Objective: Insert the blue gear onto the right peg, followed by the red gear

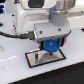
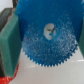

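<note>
The blue gear [image 1: 50, 46] hangs just above the grey black-rimmed plate [image 1: 37, 60], held under my gripper [image 1: 51, 44], which is shut on it. In the wrist view the blue gear [image 2: 47, 37] fills most of the picture, its toothed rim and small centre hole plain to see. A green-padded finger [image 2: 9, 42] presses against its edge. A bit of red [image 2: 5, 80] shows at one corner of that view; I cannot tell if it is the red gear. The right peg shows just below the gear.
The white table [image 1: 15, 70] spreads around the plate. The arm's white body [image 1: 35, 17] and a black cable [image 1: 15, 34] hang over the back of the scene.
</note>
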